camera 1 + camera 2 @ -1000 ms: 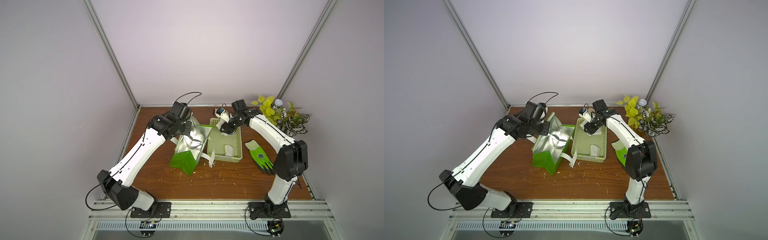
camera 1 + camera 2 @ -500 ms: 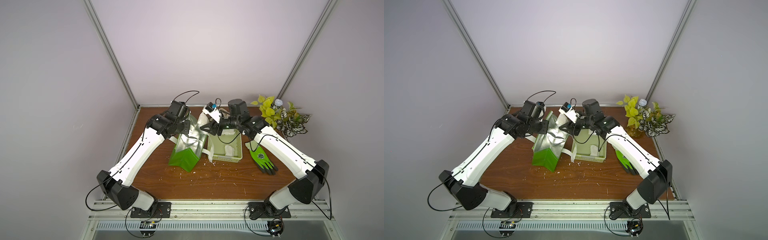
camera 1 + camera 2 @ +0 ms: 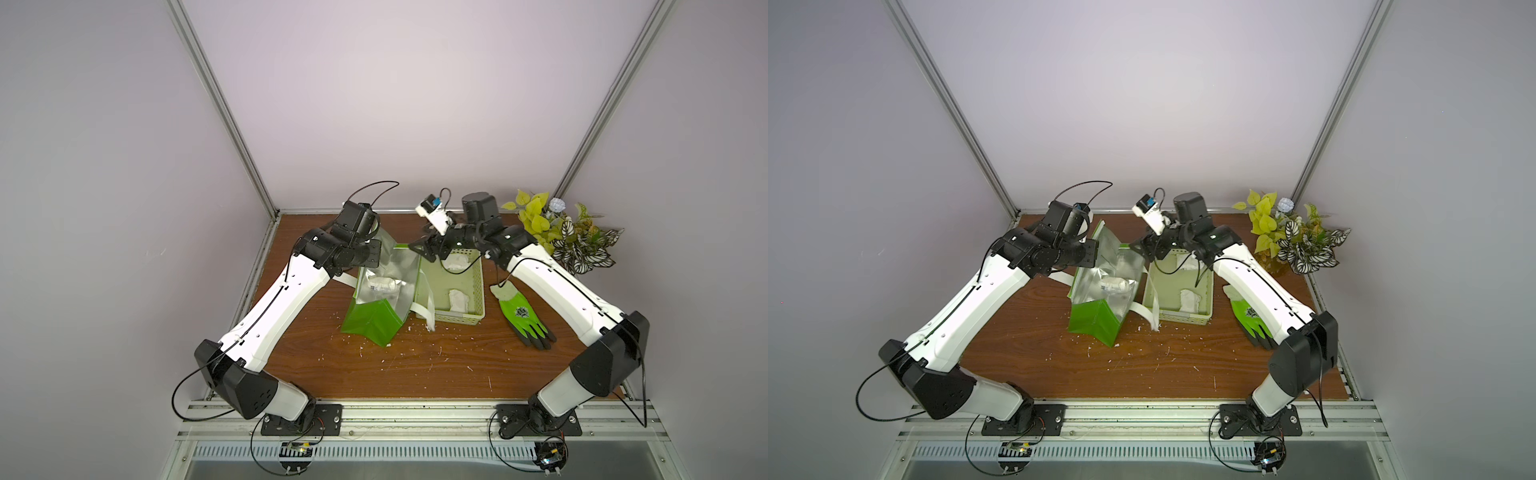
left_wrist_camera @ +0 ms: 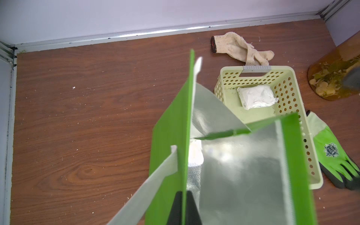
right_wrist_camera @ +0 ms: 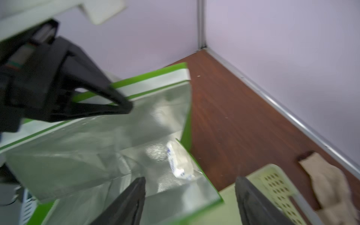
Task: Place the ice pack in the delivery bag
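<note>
The delivery bag (image 3: pixel 370 324) (image 3: pixel 1092 320), bright green with silver foil lining, stands open left of the basket. A white ice pack (image 3: pixel 382 285) (image 3: pixel 1115 285) (image 5: pixel 180 163) lies inside it on the foil. My left gripper (image 3: pixel 376 254) (image 4: pixel 183 194) is shut on the bag's far-left wall (image 4: pixel 169 136), holding the mouth open. My right gripper (image 3: pixel 422 249) (image 5: pixel 191 180) hangs open over the bag's right rim with nothing between its fingers (image 5: pixel 134 196). Two more ice packs (image 3: pixel 457 262) (image 3: pixel 459 299) (image 4: pixel 256 96) lie in the basket.
The pale green perforated basket (image 3: pixel 480 286) (image 4: pixel 288 85) touches the bag's right side. A green work glove (image 3: pixel 521 313) lies right of it, under my right arm. A beige glove (image 4: pixel 239 48) lies behind the basket. A plant (image 3: pixel 561 232) fills the back right corner.
My right gripper swung from the basket to above the bag carrying an ice pack, then opened; the pack now lies inside the bag. The left gripper kept its hold on the wall.
</note>
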Robot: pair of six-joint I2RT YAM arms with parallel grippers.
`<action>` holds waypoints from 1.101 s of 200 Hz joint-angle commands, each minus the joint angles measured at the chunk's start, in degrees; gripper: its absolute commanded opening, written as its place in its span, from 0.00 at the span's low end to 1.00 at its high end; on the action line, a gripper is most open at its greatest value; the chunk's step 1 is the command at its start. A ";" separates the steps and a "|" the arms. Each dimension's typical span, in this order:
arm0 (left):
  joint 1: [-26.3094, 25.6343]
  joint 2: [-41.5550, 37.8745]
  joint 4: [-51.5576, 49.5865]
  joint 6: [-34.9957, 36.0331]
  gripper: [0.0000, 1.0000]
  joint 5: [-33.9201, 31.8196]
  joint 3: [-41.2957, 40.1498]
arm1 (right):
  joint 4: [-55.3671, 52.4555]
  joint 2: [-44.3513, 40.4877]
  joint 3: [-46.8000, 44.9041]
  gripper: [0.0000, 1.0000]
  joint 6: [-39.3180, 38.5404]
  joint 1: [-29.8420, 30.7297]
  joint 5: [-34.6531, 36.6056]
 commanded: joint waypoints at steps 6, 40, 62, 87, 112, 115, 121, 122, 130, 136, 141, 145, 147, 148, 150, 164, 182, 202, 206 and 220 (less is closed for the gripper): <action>0.53 -0.27 0.25 -0.28 0.00 0.04 -0.32 | -2.93 1.30 -2.46 0.81 -4.14 -6.16 7.39; 0.57 -0.40 0.14 0.05 0.00 -0.04 -0.48 | -9.98 11.49 0.48 0.81 -11.14 -8.90 20.50; 0.57 -0.49 0.25 0.09 0.00 -0.26 -0.54 | -13.93 17.14 3.33 0.80 -16.55 -8.17 23.66; 0.54 -0.40 0.22 0.15 0.00 -0.22 -0.47 | -17.16 22.39 4.63 0.82 -20.46 -6.56 26.96; 0.53 -0.23 0.16 0.15 0.00 -0.31 -0.44 | -17.76 26.44 5.26 0.83 -22.24 -5.24 29.77; 0.59 -0.24 0.14 0.12 0.00 -0.31 -0.45 | -17.76 26.89 5.57 0.83 -22.25 -5.22 30.01; 0.53 -0.27 0.21 0.15 0.00 -0.24 -0.48 | -17.75 27.64 6.28 0.84 -22.25 -5.12 30.60; 0.52 -0.25 0.17 0.20 0.00 -0.23 -0.46 | -17.71 27.79 6.34 0.84 -22.25 -5.08 30.69; 0.55 -0.24 0.15 0.31 0.00 -0.11 -0.44 | -17.61 28.60 7.29 0.84 -22.47 -4.96 31.20; 0.58 -0.33 0.13 0.42 0.00 -0.05 -0.52 | -17.52 28.99 7.88 0.85 -22.68 -4.82 31.46; 0.52 -0.32 0.20 0.43 0.00 -0.01 -0.51 | -17.37 29.16 8.13 0.85 -22.85 -4.78 31.84; 0.59 -0.36 0.12 0.42 0.00 0.08 -0.44 | -17.22 29.23 8.23 0.85 -22.99 -4.70 32.34; 0.59 -0.32 0.16 0.48 0.00 0.05 -0.48 | -17.12 29.25 8.33 0.86 -23.14 -4.63 32.53; 0.55 -0.32 0.19 0.50 0.00 0.05 -0.55 | -17.13 29.25 8.34 0.86 -23.18 -4.62 32.67; 0.56 -0.38 0.18 0.46 0.00 0.04 -0.49 | -17.07 29.32 8.47 0.86 -23.28 -4.61 32.81; 0.51 -0.47 0.15 0.67 0.00 0.04 -0.44 | -16.89 29.29 9.09 0.87 -24.06 -4.60 34.11; 0.59 -0.49 0.20 0.61 0.00 0.04 -0.44 | -16.96 29.27 10.04 0.89 -25.35 -4.60 35.26; 0.57 -0.57 0.12 0.59 0.00 0.04 -0.44 | -17.39 30.56 11.19 0.91 -26.53 -4.68 34.65; 0.62 -0.60 0.20 0.63 0.00 0.04 -0.47 | -17.63 31.04 11.46 0.91 -26.60 -4.68 34.48; 0.57 -0.59 0.17 0.59 0.00 0.04 -0.43 | -18.70 32.75 12.48 0.92 -26.87 -4.69 33.75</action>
